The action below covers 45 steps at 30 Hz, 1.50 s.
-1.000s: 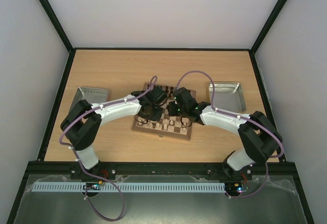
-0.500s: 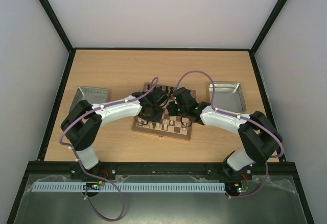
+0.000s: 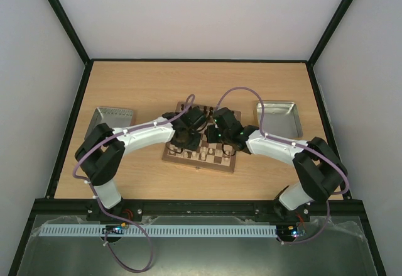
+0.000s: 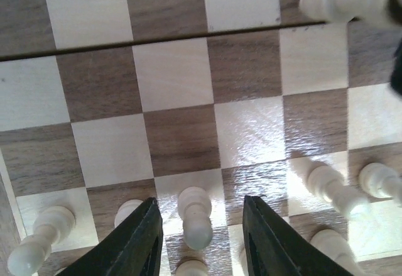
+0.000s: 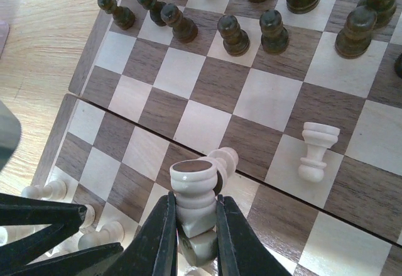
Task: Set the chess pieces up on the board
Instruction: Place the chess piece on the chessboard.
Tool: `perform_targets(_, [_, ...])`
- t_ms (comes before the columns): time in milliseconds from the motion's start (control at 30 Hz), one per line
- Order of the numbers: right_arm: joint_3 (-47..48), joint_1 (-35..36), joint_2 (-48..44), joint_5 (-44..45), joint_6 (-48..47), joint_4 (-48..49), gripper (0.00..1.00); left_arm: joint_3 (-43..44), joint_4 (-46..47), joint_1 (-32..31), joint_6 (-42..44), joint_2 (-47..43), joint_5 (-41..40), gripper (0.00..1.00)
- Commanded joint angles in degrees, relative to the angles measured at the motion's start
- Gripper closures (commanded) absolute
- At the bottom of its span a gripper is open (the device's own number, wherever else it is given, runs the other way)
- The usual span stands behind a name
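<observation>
Wood table [image 3: 144, 81]: board [image 3: 198, 165] mid; 2 grey metal trays apart from it, left tray [image 3: 110, 115] & right tray [image 3: 278, 119].

Bright, even light; glare patch on board [image 4: 251, 138].

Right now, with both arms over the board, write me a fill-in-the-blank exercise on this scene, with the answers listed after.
1. The right jaws are shut on a chess piece whose colour is ___.
2. The left jaws, either side of a cream pawn, are ___.
3. The number of grey trays flanking the board is ___.
Missing words: cream; open; two.
</observation>
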Motion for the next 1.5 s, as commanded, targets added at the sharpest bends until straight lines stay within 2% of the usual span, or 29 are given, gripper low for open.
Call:
perform_targets(0, [-0.26, -0.23, -2.88, -0.08, 0.51, 0.93, 0.93, 3.81, -1.52, -0.12, -1.14, -1.40, -0.48, 0.61])
perform_targets(167, [0.34, -0.28, -5.72, -1.02, 1.27, 0.13, 0.93, 4.46, 0.11, 1.03, -3.81, -5.77, -0.61, 0.59])
perform_targets(300, [1.61, -0.25, -8.03, -2.22, 1.30, -1.30, 0.93, -0.34, 4.82, 4.90, -7.87, -13.23, -0.17, 0.58])
perform_targets(400, [2.50, -0.24, -9.55, -4.21, 1.42, -1.85, 0.93, -6.43, 10.91, 8.91, -12.19, -20.96, 3.10, 0.54])
perform_targets(533, [4.21, -0.30, -11.29, -8.47, 1.48, -1.96, 0.93, -15.95, 22.25, 13.53, -20.78, -31.22, 11.39, 0.37])
perform_targets(667, [6.76, -0.26, -12.53, -12.29, 2.77, -2.31, 0.93, -20.10, 31.89, 14.77, -30.07, -36.31, 17.70, 0.26])
perform_targets(867, [8.58, -0.31, -14.23, -17.87, 2.37, -0.51, 0.92, -25.04, 47.04, 16.37, -47.12, -36.39, 25.69, 0.18])
perform_targets(1033, [7.92, -0.26, -15.70, -20.35, 3.04, 2.66, 0.92, -29.97, 62.69, 17.52, -63.45, -34.69, 28.06, 0.14])
perform_targets(1200, [7.09, -0.26, -16.94, -22.43, 3.86, 5.83, 0.92, -31.89, 72.46, 17.49, -76.39, -31.37, 29.50, 0.11])
perform_targets(1333, [6.17, -0.29, -17.87, -23.36, 4.06, 8.21, 0.91, -33.44, 79.98, 17.21, -84.34, -28.52, 31.53, 0.13])
perform_targets(1467, [5.90, -0.23, -18.03, -23.70, 3.85, 8.96, 0.91, -34.59, 84.06, 17.10, -88.51, -27.68, 31.10, 0.23])
